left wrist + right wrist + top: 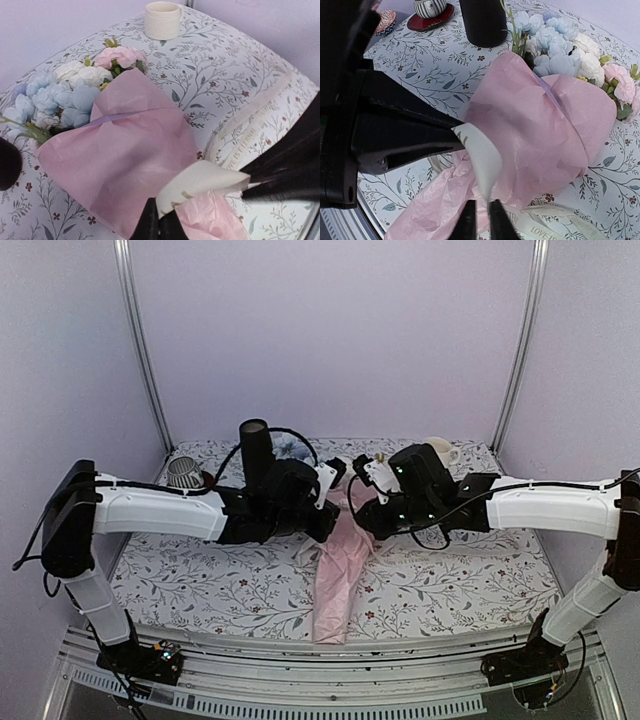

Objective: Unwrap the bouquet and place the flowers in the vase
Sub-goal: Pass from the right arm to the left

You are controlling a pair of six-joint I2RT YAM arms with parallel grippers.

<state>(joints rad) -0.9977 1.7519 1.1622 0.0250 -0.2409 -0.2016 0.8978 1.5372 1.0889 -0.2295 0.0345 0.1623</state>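
The bouquet [340, 560] lies on the table between my arms, its pink-lilac paper cone [130, 145] still round the stems. Pale blue, white and pink flowers [65, 92] spill out at the far end, beside the black vase [255, 445]. A stiff length of cream ribbon [200, 182] arches over the cone. My left gripper [159, 212] is shut on one end of it. My right gripper [482, 206] is opening at the other end [480, 155], its black fingers [280, 175] reaching in from the right. The vase [482, 20] stands upright close to the blooms [560, 45].
A cream mug [440, 450] stands at the back right, and a striped cup [183, 472] on a red saucer [427, 22] at the back left. More printed ribbon [250, 135] trails loose on the floral cloth. The paper's tail hangs over the table's near edge.
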